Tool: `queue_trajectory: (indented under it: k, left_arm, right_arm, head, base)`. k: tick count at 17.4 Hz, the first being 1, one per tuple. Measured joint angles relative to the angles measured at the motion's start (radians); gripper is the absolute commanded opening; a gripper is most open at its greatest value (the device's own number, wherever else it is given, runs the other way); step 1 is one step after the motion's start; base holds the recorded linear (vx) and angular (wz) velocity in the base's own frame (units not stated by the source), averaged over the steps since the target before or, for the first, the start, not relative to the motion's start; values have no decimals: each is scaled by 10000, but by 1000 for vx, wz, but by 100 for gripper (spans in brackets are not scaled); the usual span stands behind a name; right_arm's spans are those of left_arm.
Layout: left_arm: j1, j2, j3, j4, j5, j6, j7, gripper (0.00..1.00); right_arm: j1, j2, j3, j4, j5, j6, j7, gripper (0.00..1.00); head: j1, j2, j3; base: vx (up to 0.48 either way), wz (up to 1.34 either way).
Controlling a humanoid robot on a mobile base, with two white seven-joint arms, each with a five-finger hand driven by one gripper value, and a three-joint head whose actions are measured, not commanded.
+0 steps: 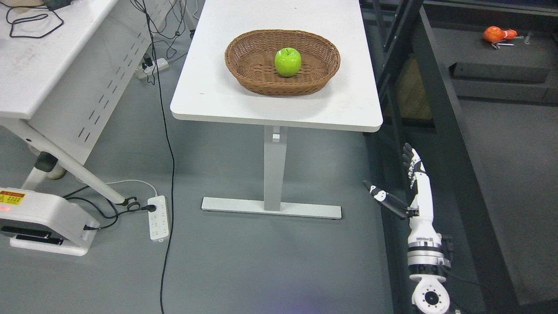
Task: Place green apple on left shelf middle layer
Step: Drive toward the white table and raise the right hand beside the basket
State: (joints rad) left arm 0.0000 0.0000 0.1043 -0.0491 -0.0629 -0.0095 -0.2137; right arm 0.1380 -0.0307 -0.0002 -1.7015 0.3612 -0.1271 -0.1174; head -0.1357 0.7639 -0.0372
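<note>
- A green apple (287, 62) is seen in the middle of a basket (257, 80), standing upright with its stem hollow on top.
- The basket is an oval one of brown wicker, and it is placed on a white desk (209, 91), nearer to the front edge and a little right of the desk's middle.
- The desk is carried by a single grey leg (275, 168) with a flat foot (226, 205) on the grey floor (261, 270).
- The right hand (407, 187) is seen at the lower right, low beside the desk and well apart from the apple. Its arm (425, 253) comes in from the bottom edge at the right.
- The fingers (409, 163) of this hand are held straight and close together, pointing up in the picture, and the thumb (386, 200) is spread out to the left. Nothing is held in it.
- The left hand is not shown in the picture.
- A dark shelf frame (436, 109) is found on the right side, just beside the desk. On a dark surface behind it an orange object (497, 34) is lying, which is too small to be named.
- A second white desk (39, 74) is seen at the upper left, with black cables (26, 22) on its top.
- On the floor at the left a white power strip (158, 218) is lying, with plugs in it, and a black cable (168, 174) runs past it toward the bottom edge.
- A white device (43, 222) with a yellow label stands at the left edge, near the power strip.
</note>
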Motion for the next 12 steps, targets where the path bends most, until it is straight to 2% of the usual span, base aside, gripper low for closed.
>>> queue_trajectory:
  k: [1, 4, 9, 12]
  left_arm:
    - [0, 0, 0, 0, 0, -1, 0, 100]
    - [0, 0, 0, 0, 0, -3, 0, 100]
    - [0, 0, 0, 0, 0, -4, 0, 100]
    - [0, 0, 0, 0, 0, -4, 0, 100]
  right_arm:
    - [-100, -141, 0, 25, 1035, 106, -352, 100]
    - [-244, -440, 0, 40, 2609, 231, -673, 100]
    - [-357, -727, 2, 27, 3719, -461, -686, 100]
    - [-435, -856, 3, 12, 3737, -693, 23, 100]
  head:
    - [0, 0, 0]
    - [0, 0, 0]
    - [0, 0, 0]
    - [0, 0, 0]
  base:
    - [161, 245]
    - [172, 276]
    - [229, 341]
    - [210, 210]
